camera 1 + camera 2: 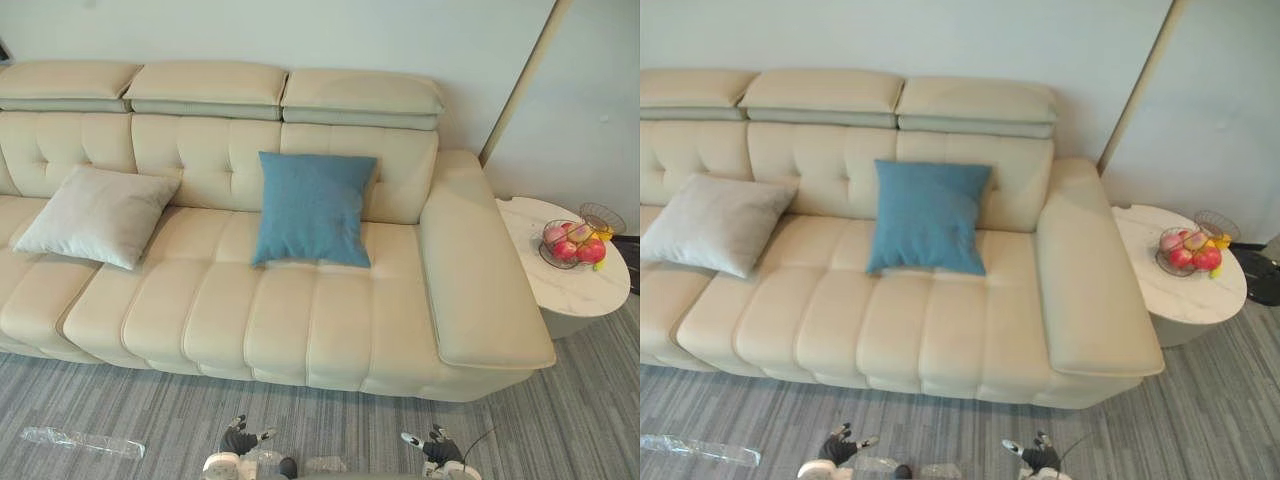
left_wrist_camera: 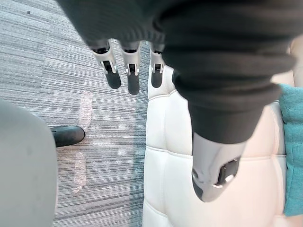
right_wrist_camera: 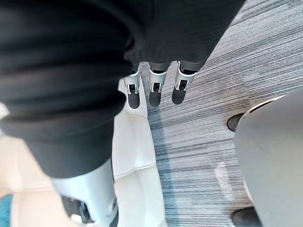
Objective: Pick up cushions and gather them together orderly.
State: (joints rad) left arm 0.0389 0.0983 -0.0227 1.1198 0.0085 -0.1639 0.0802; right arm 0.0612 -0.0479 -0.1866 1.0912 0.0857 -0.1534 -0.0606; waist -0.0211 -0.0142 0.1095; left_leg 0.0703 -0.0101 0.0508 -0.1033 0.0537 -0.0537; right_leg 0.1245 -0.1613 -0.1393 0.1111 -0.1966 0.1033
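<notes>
A blue cushion (image 1: 312, 208) leans upright against the backrest of the cream sofa (image 1: 300, 330), right of its middle. A light grey cushion (image 1: 97, 215) lies tilted against the backrest further left, about a seat's width from the blue one. Both hands hang low in front of the sofa, over the carpet. My left hand (image 1: 238, 440) has straight fingers (image 2: 129, 71) and holds nothing; an edge of the blue cushion (image 2: 294, 142) shows past it. My right hand (image 1: 435, 447) is likewise open, its fingers (image 3: 154, 85) pointing down at the carpet in front of the sofa.
A wide armrest (image 1: 475, 270) closes the sofa's right end. Beside it stands a round white side table (image 1: 590, 290) with a wire basket of fruit (image 1: 572, 243). Grey striped carpet (image 1: 150, 410) runs along the front, with a clear plastic strip (image 1: 80, 440) on it.
</notes>
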